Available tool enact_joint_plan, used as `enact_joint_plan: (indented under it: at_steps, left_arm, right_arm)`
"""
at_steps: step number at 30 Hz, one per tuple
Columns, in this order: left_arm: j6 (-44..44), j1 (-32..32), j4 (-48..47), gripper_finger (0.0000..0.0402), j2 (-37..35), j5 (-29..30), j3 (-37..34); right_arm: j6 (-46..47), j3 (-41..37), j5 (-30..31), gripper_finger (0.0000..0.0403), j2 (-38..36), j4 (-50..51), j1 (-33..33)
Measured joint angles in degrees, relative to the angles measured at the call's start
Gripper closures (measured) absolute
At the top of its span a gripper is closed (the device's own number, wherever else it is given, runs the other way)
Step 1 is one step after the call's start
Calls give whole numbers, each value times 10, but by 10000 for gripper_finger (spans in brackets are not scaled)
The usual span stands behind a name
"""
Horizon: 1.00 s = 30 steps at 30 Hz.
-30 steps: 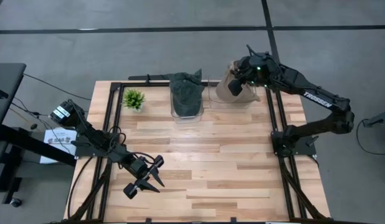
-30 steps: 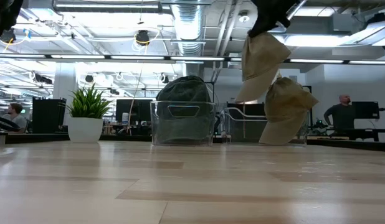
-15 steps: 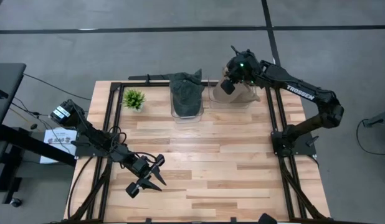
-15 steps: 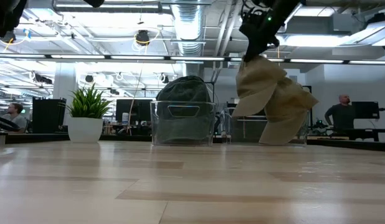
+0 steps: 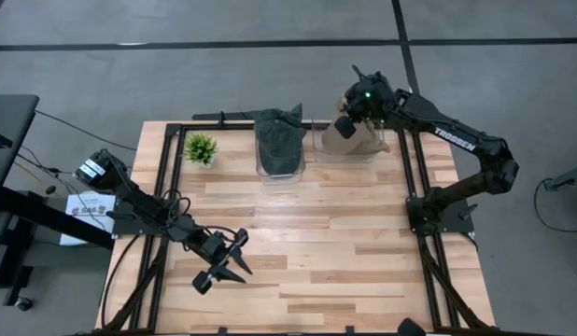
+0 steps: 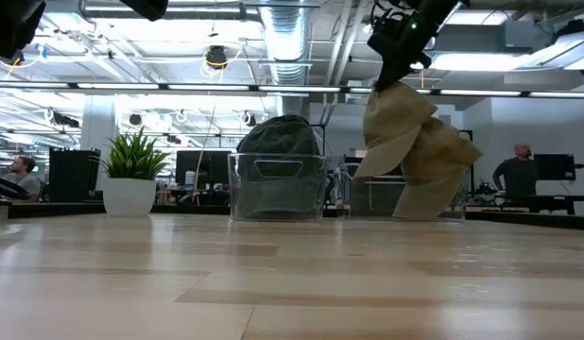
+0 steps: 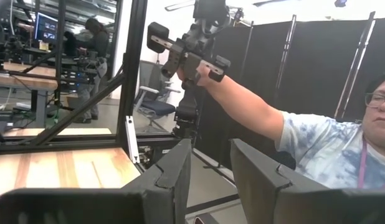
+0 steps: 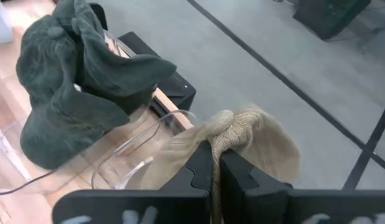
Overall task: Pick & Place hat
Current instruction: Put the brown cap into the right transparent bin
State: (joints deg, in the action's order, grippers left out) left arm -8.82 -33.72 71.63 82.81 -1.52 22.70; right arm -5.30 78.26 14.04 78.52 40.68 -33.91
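Two clear plastic bins stand side by side at the far edge of the wooden slat table. Landmark for this report: the dark green hat, a soft, crumpled fabric piece that fills its clear bin and rises above the rim as a rounded dome.

Just beside the dark green hat, toward the right arm's side, the second clear bin holds tan fabric. The tan hat is limp, folded cloth, hanging above that bin in creased flaps. The right gripper has its fingers pressed together on a bunched fold of the tan hat, seen as a knotted gather of woven fabric in the right wrist view. In the low view the cloth hangs from the gripper with its lower folds reaching into the bin.

On the other side of the dark green hat stands a small potted plant, spiky green leaves in a white pot.

The left gripper hovers well apart from the dark green hat, near the table's front edge, fingers parted and holding nothing.
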Motion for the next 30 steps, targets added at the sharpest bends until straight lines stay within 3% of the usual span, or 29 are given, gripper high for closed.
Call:
enact_joint_plan:
  at_steps: [16, 30]
  left_arm:
    - [0, 0, -3, 291, 0, 0, 0]
    - [0, 0, -3, 291, 0, 0, 0]
  right_arm:
    - [66, 0, 105, 403, 0, 36, 0]
    - [104, 0, 101, 403, 2, 73, 5]
